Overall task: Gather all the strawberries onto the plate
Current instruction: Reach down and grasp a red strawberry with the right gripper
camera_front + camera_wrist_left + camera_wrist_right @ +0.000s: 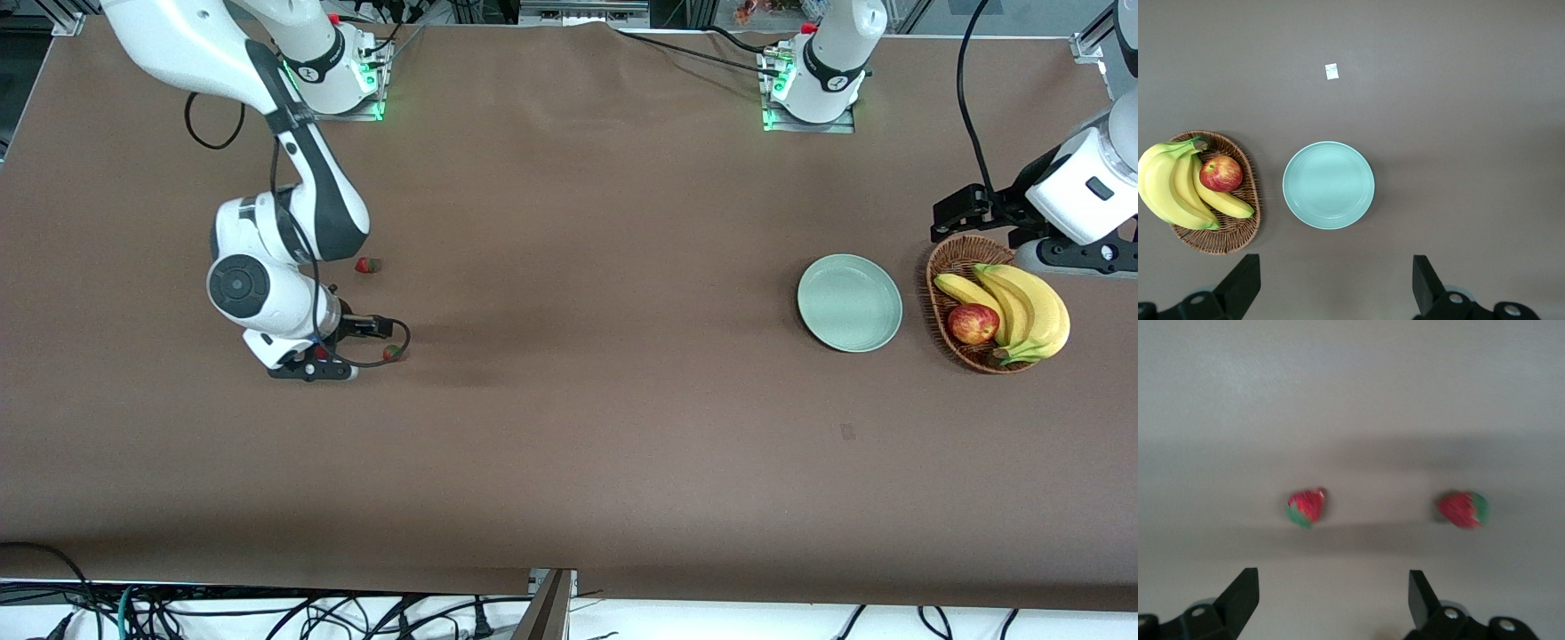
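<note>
Hovering over strawberries (1306,506) — right hand (1328,603) open, empty, left hand (1331,287) open — third berry in view.

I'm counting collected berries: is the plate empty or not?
Empty. The plate shows only bare mint surface; three strawberries lie on the table.

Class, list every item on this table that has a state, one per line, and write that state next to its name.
Plate: empty, flat on the table.
Strawberries: loose on the table, ungrasped, toward the right arm's end.
Wicker basket: holds bananas and an apple.
Right claw: open, low over the strawberries, gripping nothing.
Left claw: open, empty, waiting beside the basket.
</note>
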Action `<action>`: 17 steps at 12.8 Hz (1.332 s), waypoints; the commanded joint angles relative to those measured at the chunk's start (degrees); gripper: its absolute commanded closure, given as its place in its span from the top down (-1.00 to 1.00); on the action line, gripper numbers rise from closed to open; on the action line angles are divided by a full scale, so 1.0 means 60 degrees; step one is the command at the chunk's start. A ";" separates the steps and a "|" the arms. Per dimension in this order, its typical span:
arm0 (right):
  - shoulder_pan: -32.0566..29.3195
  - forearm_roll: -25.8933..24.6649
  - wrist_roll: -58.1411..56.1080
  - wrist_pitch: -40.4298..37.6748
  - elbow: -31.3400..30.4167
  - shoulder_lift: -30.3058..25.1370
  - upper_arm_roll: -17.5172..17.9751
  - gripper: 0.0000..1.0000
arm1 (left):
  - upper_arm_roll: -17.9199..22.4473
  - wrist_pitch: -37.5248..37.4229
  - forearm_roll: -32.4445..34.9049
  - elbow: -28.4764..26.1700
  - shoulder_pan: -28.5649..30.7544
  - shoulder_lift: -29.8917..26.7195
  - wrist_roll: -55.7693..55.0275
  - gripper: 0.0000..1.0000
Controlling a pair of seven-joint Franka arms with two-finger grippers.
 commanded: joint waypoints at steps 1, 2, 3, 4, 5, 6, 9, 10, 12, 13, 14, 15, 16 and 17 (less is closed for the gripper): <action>0.0080 0.0194 -0.0004 0.1054 0.0041 0.0694 0.0048 0.89 | 0.0066 0.0059 -0.0172 0.0001 -0.0055 -0.0059 -0.0071 1.00; 0.0182 0.0209 0.0039 0.1391 0.0071 0.0870 0.0048 0.86 | 0.0066 0.0073 -0.0172 0.0000 -0.0055 -0.0059 -0.0057 1.00; 0.0183 0.0209 0.0040 0.1583 0.0071 0.1017 0.0048 0.82 | 0.0066 0.0073 -0.0172 0.0015 -0.0055 -0.0059 -0.0057 1.00; 0.0197 0.0209 0.0040 0.1600 0.0071 0.1048 0.0048 0.73 | 0.0066 0.0073 -0.0157 0.0015 -0.0055 -0.0059 -0.0057 1.00; 0.0198 0.0209 0.0040 0.1600 0.0071 0.1048 0.0048 0.59 | 0.0066 0.0073 -0.0157 0.0015 -0.0055 -0.0059 -0.0071 1.00; 0.0183 0.0209 0.0040 0.1614 0.0071 0.1063 0.0048 0.45 | 0.0066 0.0073 -0.0157 0.0015 -0.0055 -0.0059 -0.0057 1.00; 0.0198 0.0209 0.0040 0.1673 0.0100 0.1180 0.0048 0.17 | 0.0066 0.0088 -0.0142 0.0015 -0.0055 -0.0059 -0.0057 1.00; 0.0198 0.0209 0.0040 0.1673 0.0100 0.1180 0.0048 -0.03 | 0.0066 0.0088 -0.0142 0.0015 -0.0055 -0.0059 -0.0057 1.00; 0.0212 0.0223 0.0054 0.1673 0.0115 0.1253 0.0048 -0.44 | 0.0066 0.0088 -0.0142 0.0015 -0.0055 -0.0059 -0.0057 1.00; 0.0256 0.0238 0.0113 0.1673 0.0130 0.1253 0.0048 -0.64 | 0.0066 0.0088 -0.0142 0.0015 -0.0055 -0.0059 -0.0057 1.00; 0.0285 0.0224 0.0432 0.1615 0.0246 0.1253 0.0063 -0.76 | 0.0066 0.0088 -0.0142 0.0015 -0.0055 -0.0059 -0.0057 1.00; 0.0474 0.0224 0.0696 0.1586 0.0464 0.1253 0.0063 -0.79 | 0.0066 0.0088 -0.0142 0.0001 -0.0055 -0.0059 -0.0057 1.00; 0.0635 0.0238 0.1033 0.1513 0.0757 0.1282 0.0063 -0.80 | 0.0066 0.0088 -0.0142 0.0015 -0.0055 -0.0059 -0.0057 1.00; 0.0811 0.0238 0.1442 0.1382 0.1064 0.1384 0.0121 -0.80 | 0.0066 0.0088 -0.0142 0.0015 -0.0055 -0.0059 -0.0057 1.00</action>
